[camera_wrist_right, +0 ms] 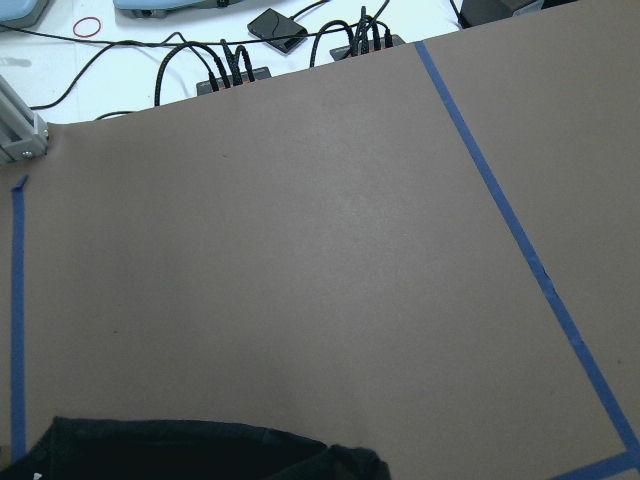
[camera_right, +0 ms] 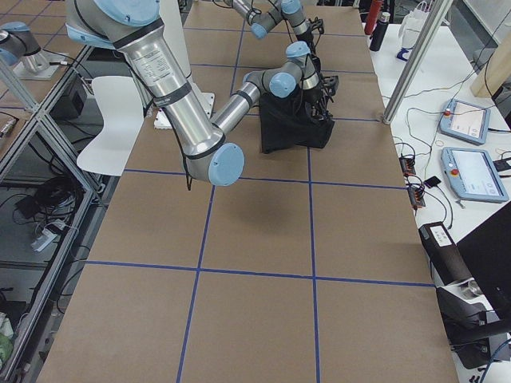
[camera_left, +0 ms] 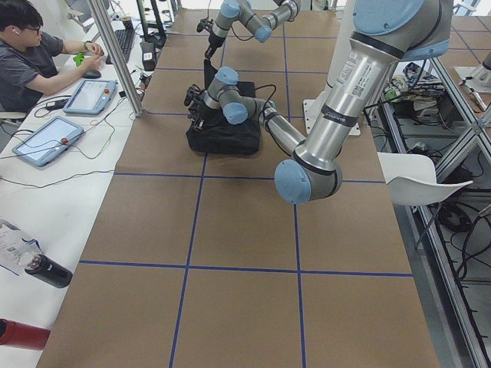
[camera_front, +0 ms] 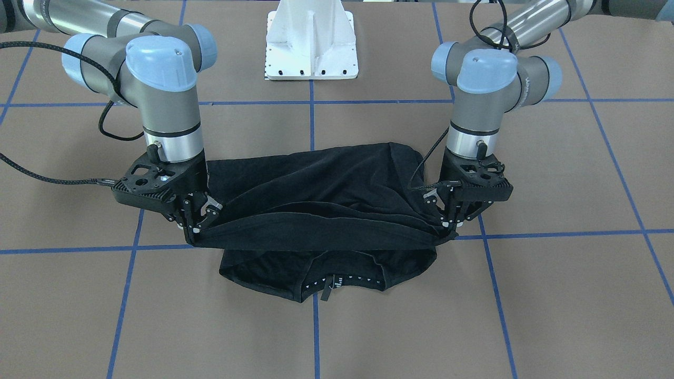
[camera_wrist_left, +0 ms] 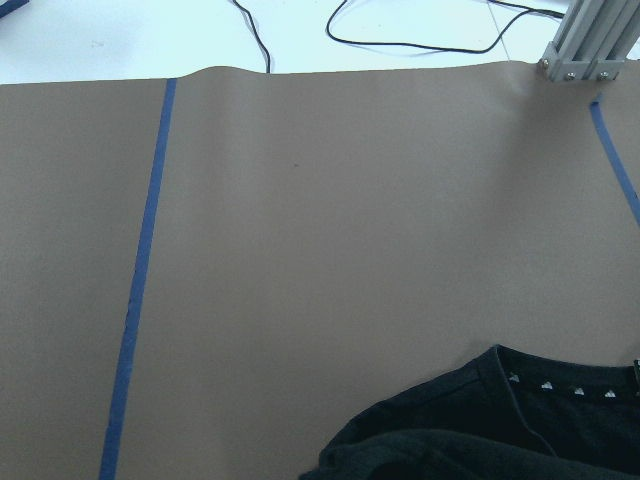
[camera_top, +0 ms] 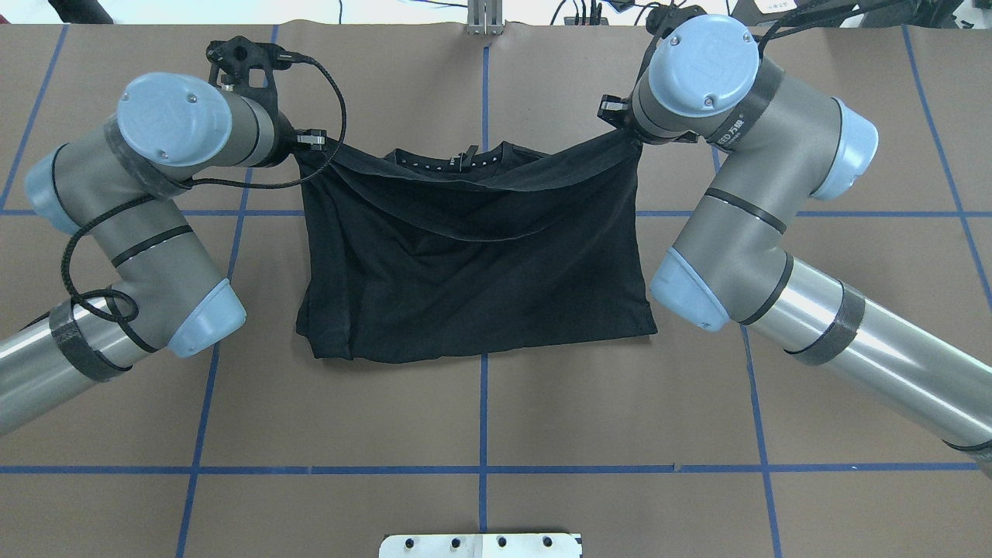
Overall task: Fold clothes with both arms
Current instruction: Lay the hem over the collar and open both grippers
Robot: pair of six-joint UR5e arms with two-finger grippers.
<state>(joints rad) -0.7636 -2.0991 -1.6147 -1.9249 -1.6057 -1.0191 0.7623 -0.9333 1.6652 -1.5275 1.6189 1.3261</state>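
The black T-shirt (camera_front: 326,184) lies doubled over on the brown table, plain black side up. One straight edge is held up, stretched between both grippers, just above the collar (camera_front: 326,281), which has small white marks. My left gripper (camera_front: 446,226) is shut on that edge's end at the front-facing view's right. My right gripper (camera_front: 194,231) is shut on the other end. In the overhead view the T-shirt (camera_top: 473,271) hangs between the left gripper (camera_top: 310,142) and the right gripper (camera_top: 618,115). Both wrist views show only a strip of the shirt (camera_wrist_left: 500,430) (camera_wrist_right: 200,450) and no fingers.
The white pedestal base (camera_front: 311,47) stands on the robot's side of the shirt. Blue tape lines (camera_top: 482,469) grid the table. A person (camera_left: 38,54) sits at a side desk with tablets (camera_left: 46,138). A bottle (camera_left: 46,270) stands there, and cables (camera_wrist_right: 230,60) run past the table's far edge.
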